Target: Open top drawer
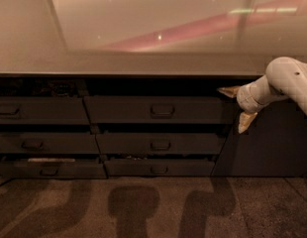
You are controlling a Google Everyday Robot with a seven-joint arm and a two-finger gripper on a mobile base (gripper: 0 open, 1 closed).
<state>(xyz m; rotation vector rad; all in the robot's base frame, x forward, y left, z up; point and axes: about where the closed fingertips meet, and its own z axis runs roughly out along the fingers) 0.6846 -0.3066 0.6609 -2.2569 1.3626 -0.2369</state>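
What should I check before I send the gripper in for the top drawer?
1. Gripper open and empty: ok. Its fingers are spread apart and hold nothing.
2. Target found: ok. The top drawer and its central handle are in full view.
3. Gripper lined up with the handle: not ok. It sits off the drawer's right end, well to the right of the handle.
4. Contact with the handle: not ok. There is none yet.
5. How far the drawer is out: cannot tell. Only a dark gap shows above its front.
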